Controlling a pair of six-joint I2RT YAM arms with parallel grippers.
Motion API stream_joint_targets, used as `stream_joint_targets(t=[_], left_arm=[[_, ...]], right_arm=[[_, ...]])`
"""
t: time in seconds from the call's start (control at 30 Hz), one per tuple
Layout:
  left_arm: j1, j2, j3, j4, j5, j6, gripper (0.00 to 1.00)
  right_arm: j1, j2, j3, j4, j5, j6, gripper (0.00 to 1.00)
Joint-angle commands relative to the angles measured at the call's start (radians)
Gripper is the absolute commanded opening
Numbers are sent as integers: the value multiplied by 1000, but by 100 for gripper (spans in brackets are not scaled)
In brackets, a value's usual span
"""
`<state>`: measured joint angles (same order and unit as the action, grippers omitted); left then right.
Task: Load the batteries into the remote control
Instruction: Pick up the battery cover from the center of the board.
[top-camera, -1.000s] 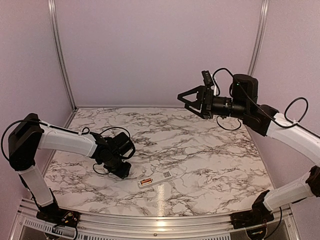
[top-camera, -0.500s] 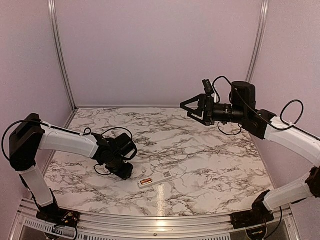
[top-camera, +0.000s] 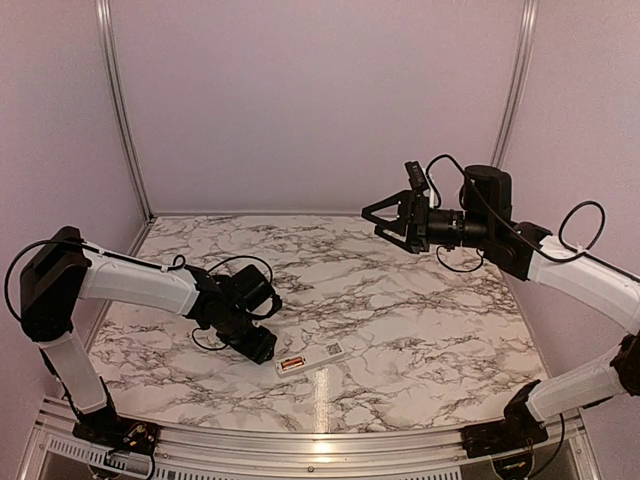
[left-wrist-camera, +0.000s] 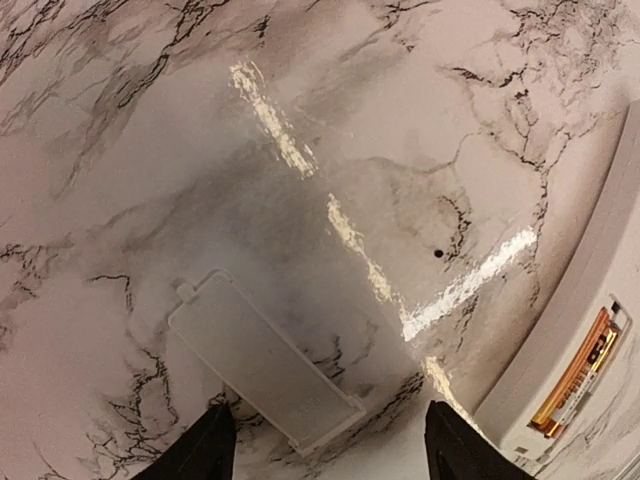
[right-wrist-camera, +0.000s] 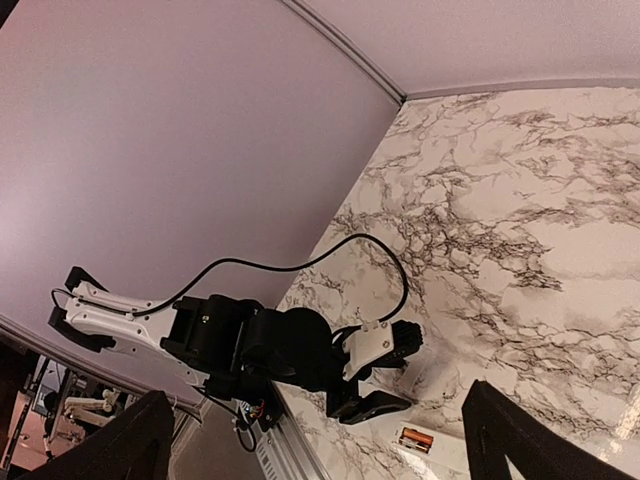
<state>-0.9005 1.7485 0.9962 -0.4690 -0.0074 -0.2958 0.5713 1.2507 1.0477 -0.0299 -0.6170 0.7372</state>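
The white remote control (top-camera: 312, 359) lies face down near the table's front edge, and its open bay shows an orange battery (top-camera: 291, 364). In the left wrist view the remote (left-wrist-camera: 535, 385) sits at the lower right with the battery (left-wrist-camera: 578, 372) in its bay. A thin white battery cover (left-wrist-camera: 260, 360) lies flat on the marble. It rests just ahead of my left gripper (left-wrist-camera: 330, 455), which is open and low over the table. My right gripper (top-camera: 375, 220) hangs high above the back right, open and empty.
The right wrist view looks down on my left arm (right-wrist-camera: 260, 345), its cable, and the remote (right-wrist-camera: 440, 445) beside it. An aluminium rail (top-camera: 300, 440) runs along the table's front edge. Pink walls close in the back and both sides.
My left gripper has slid a little right toward the remote and its jaws have spread wider. The right arm has turned slightly and dropped a bit.
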Motion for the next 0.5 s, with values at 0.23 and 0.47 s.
stream_joint_targets(t=[0.23,0.47], left_arm=[[-7,102,73,6,67,90,61],[-11,128,113,2,46,167,46]], right_arm=[[-20,-3,-22,71,-27,21,99],[-24,-4,-43,94,-42,33,99]])
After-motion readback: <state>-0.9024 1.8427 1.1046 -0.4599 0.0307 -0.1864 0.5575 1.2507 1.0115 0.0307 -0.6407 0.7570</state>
